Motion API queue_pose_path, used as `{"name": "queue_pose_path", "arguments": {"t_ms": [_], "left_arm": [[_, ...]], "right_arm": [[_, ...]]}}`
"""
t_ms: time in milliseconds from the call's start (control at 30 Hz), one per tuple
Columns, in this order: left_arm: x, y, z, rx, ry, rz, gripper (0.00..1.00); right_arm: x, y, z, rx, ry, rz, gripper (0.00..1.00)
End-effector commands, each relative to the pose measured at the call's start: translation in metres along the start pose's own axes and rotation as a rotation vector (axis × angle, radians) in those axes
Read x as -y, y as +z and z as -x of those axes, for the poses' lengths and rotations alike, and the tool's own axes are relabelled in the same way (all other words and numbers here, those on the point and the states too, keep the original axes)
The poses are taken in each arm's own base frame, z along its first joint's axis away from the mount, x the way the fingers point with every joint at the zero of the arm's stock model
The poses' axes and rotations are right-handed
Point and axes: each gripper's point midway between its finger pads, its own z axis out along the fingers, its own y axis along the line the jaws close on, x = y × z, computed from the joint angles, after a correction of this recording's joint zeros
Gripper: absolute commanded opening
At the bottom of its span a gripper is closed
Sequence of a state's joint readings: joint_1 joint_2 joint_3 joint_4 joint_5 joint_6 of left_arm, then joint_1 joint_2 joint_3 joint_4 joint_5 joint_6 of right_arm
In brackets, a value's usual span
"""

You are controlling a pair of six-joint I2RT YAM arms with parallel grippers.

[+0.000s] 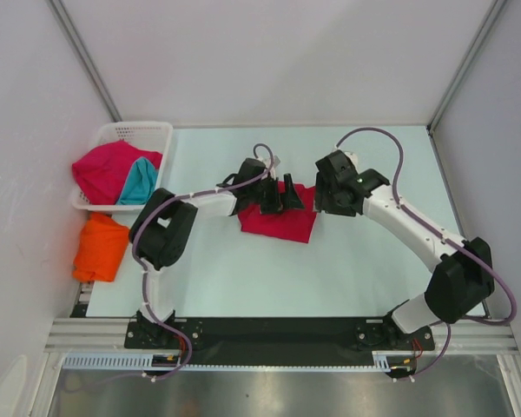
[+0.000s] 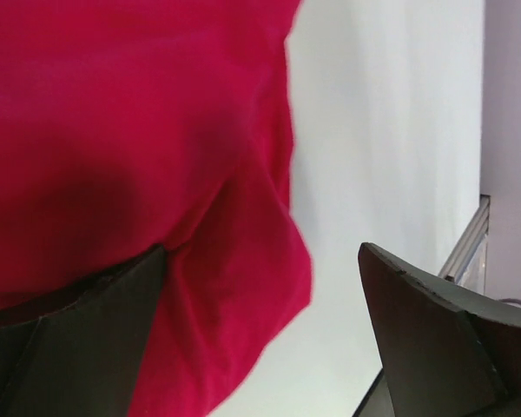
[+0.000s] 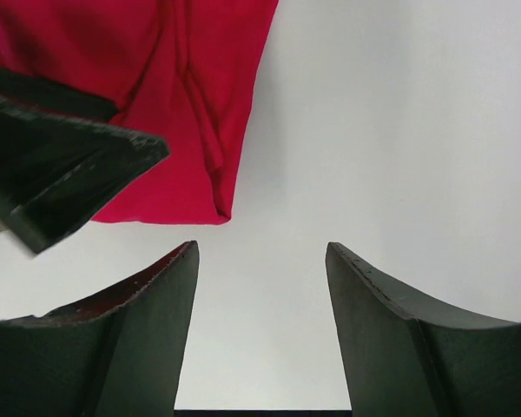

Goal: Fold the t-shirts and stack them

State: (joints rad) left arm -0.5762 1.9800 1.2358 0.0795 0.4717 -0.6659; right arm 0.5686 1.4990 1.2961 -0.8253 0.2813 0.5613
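Mid-worktop [image 1: 243, 278], a crimson shirt [image 1: 282, 224] is laid in a rough, rumpled rectangle, with both arms bent inward over it. The cloth is judged soft, light and limp: it would sag and crease when lifted and slide easily on the smooth surface. Hold is best taken at a corner or along a doubled edge, with all layers pinched together. The left arm [image 1: 208, 201] is reached in from the left. The left jaws are spread wide and released, one finger over the cloth, the other over bare worktop past its edge. The right arm [image 1: 408, 221] is curved in from the right. The right jaws are parted and empty, above bare worktop just beside the shirt's corner. A second crimson shirt [image 1: 104, 169] and a teal shirt [image 1: 141, 182] are heaped in the basket [image 1: 113, 135] at far left. An orange shirt [image 1: 100, 248] is seen just in front of it.
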Motion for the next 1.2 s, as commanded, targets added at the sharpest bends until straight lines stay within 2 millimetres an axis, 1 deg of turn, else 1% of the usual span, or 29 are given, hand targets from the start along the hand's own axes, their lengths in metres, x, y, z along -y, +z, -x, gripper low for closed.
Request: {"name": "queue_pose_path", "arguments": {"t_ms": [0,67,133,167,200,267,300,367,400,433,467,500,533,567,600,633,667,700,733,767,800,833,867,933,967,1067,1100,1133,1167], "left_arm": [[-0.037,0.016,-0.019,-0.042,-0.071,0.102,0.99],[-0.052,0.021,-0.022,-0.055,-0.082,0.156,0.99],[-0.057,0.017,-0.02,-0.065,-0.088,0.211,1.0],[-0.063,0.013,-0.011,-0.019,-0.078,0.266,0.99],[-0.055,0.002,0.001,0.028,-0.061,0.276,1.0],[-0.05,-0.014,0.027,0.131,-0.02,0.325,0.99],[-0.031,-0.033,0.048,0.204,0.01,0.318,1.0],[-0.01,-0.058,0.071,0.285,0.055,0.316,1.0],[0.015,-0.086,0.091,0.373,0.082,0.296,1.0],[0.028,-0.102,0.099,0.416,0.093,0.28,0.99],[0.059,-0.133,0.11,0.488,0.107,0.223,1.0],[0.061,-0.151,0.113,0.541,0.095,0.244,1.0],[0.07,-0.165,0.11,0.571,0.065,0.232,0.99],[0.076,-0.192,0.102,0.624,0.046,0.228,1.0],[0.078,-0.199,0.088,0.633,-0.001,0.218,0.99],[0.075,-0.204,0.075,0.637,-0.031,0.215,1.0],[0.057,-0.208,0.045,0.623,-0.058,0.225,1.0],[0.051,-0.205,0.031,0.617,-0.087,0.209,1.0],[0.044,-0.2,0.012,0.592,-0.173,0.177,0.99],[0.04,-0.201,-0.004,0.581,-0.221,0.138,1.0],[0.012,-0.186,-0.038,0.532,-0.322,0.144,1.0],[0.012,-0.187,-0.049,0.54,-0.347,0.113,1.0],[-0.01,-0.181,-0.073,0.518,-0.382,0.151,1.0],[-0.012,-0.185,-0.082,0.543,-0.436,0.13,1.0],[-0.021,-0.184,-0.092,0.535,-0.464,0.141,1.0],[-0.016,-0.183,-0.094,0.551,-0.583,0.05,1.0],[-0.014,-0.182,-0.094,0.551,-0.615,0.042,1.0],[-0.019,-0.179,-0.094,0.549,-0.621,0.071,1.0],[-0.013,-0.179,-0.086,0.549,-0.624,0.081,1.0]], "right_arm": [[0.005,-0.021,0.005,0.053,0.024,0.012,0.66],[0.006,-0.024,0.003,0.054,0.025,0.014,0.66],[0.008,-0.024,0.001,0.051,0.02,0.011,0.66],[0.009,-0.023,0.0,0.052,0.02,0.007,0.66],[0.01,-0.022,-0.002,0.047,0.018,0.003,0.66],[0.012,-0.019,-0.007,0.036,0.016,0.0,0.66],[0.013,-0.016,-0.011,0.029,0.015,-0.002,0.66],[0.012,-0.013,-0.017,0.016,0.017,0.004,0.66],[0.012,-0.012,-0.019,0.014,0.018,0.008,0.66],[0.013,-0.011,-0.023,0.009,0.017,0.006,0.66],[0.013,-0.01,-0.024,0.009,0.022,0.007,0.66],[0.012,-0.011,-0.025,0.01,0.019,0.012,0.67],[0.012,-0.011,-0.027,0.008,0.021,0.015,0.67],[0.01,-0.011,-0.028,0.007,0.016,0.021,0.67],[0.01,-0.011,-0.029,0.006,0.015,0.023,0.67],[0.009,-0.012,-0.03,0.007,0.011,0.026,0.68],[0.007,-0.013,-0.03,0.008,0.009,0.032,0.68],[0.005,-0.014,-0.032,0.007,0.001,0.038,0.68],[0.002,-0.014,-0.034,0.004,-0.006,0.048,0.68],[0.0,-0.015,-0.035,0.004,-0.012,0.053,0.68],[-0.005,-0.016,-0.038,0.001,-0.028,0.067,0.68],[-0.008,-0.016,-0.04,-0.001,-0.033,0.073,0.68],[-0.011,-0.016,-0.042,-0.002,-0.04,0.081,0.68],[-0.02,-0.02,-0.047,0.0,-0.062,0.105,0.68],[-0.023,-0.021,-0.048,0.002,-0.068,0.114,0.68],[-0.03,-0.03,-0.046,0.019,-0.078,0.135,0.68],[-0.029,-0.032,-0.044,0.029,-0.083,0.131,0.68],[-0.028,-0.036,-0.043,0.038,-0.085,0.133,0.68],[-0.027,-0.042,-0.038,0.059,-0.078,0.145,0.68]]}}
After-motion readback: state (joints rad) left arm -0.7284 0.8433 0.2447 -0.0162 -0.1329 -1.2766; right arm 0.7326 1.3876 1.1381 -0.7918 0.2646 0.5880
